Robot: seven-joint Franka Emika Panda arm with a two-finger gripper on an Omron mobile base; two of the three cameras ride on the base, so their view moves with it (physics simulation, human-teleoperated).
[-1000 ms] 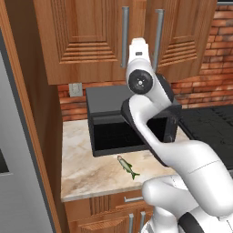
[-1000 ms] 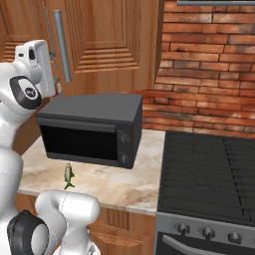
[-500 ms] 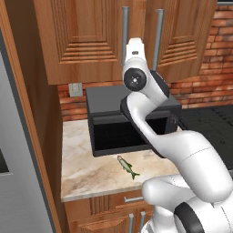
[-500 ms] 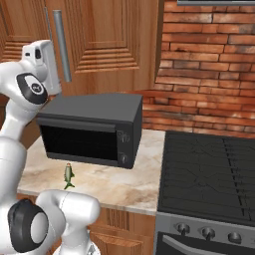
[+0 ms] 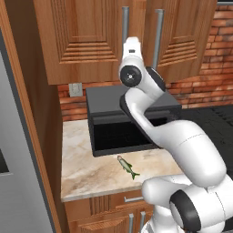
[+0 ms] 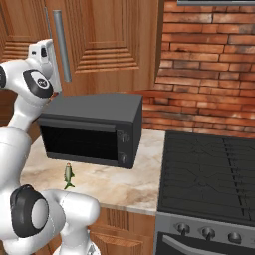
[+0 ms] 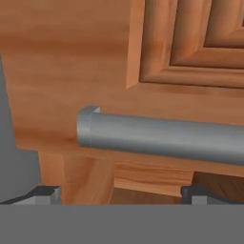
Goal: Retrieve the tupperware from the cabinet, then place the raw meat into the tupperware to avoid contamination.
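- Reference landmark: the microwave, a black box standing on the marble counter against the brick wall.
- The cabinet hangs directly above the microwave. The left paneled door is shut, the right one partly open; two vertical silver bar handles sit side by side at the centre seam.
- The gripper is raised above the microwave top, level with the lower end of the left door's handle.
- In the hand view, that handle bar crosses the frame just beyond the fingertips, with its capped end toward the frame's left. The bar is close to the fingertips; contact cannot be confirmed.
- Jaw state: spread wide apart, one tip at each side of the frame, nothing clamped between them.
- The raw meat, a small slender fish, lies flat on the counter just in front of the microwave door, near the door's middle.
- A black stove sits beside the microwave, on its right in the right base view.
- A wall outlet is mounted on the brick to the left of the microwave, under the cabinet.
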